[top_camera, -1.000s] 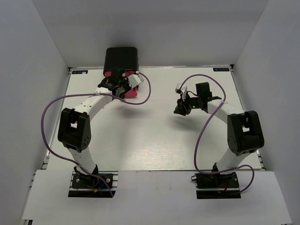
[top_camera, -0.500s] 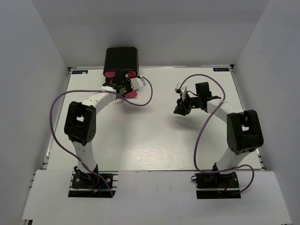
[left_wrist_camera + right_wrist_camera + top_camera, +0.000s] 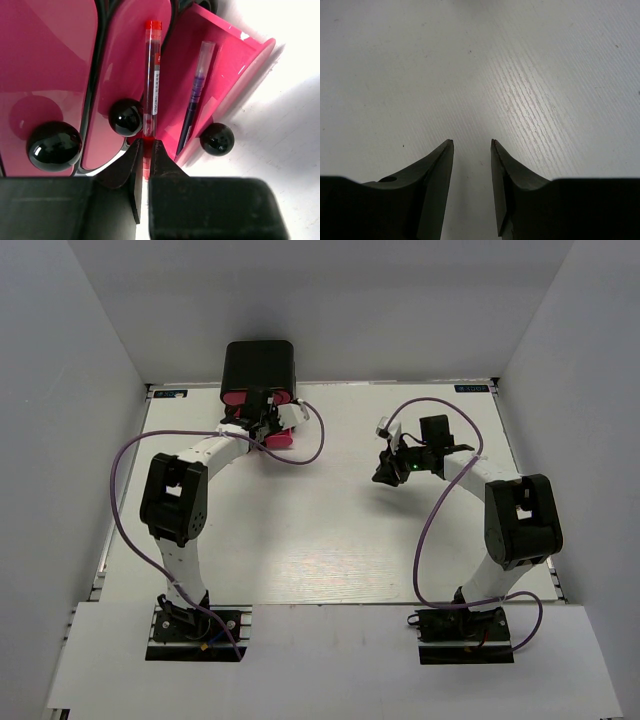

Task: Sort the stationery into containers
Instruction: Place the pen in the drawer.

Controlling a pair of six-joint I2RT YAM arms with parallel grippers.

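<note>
red pen: thin clear-barrelled pen with a red cap lay lengthwise along the seam between the middle drawer front and the pulled-out drawer; whether it was fully inside could not be told.
left pincer: left gripper was closed almost completely, its black fingers nipping the near end of the red pen.
blue pen: thin dark-blue pen with a frosted cap rested inside the pulled-out drawer, tilted against its wall.
open drawer: glossy pink plastic drawer with a round black knob stood pulled out, at the right of the wrist view.
other drawers: middle pink drawer and far-left pink drawer looked pushed in; contents hidden.
cabinet: small glossy black rounded cabinet sat at the far edge of the white table, holding all three drawers.
right pincer: right gripper hung over bare table well apart from the cabinet, jaws a narrow gap apart, gripping nothing.
progress: judged late, since one pen was stowed, one was at the drawer, and no loose stationery showed in the overhead view.
left to do: likely releasing the red pen and closing the drawer.
</note>
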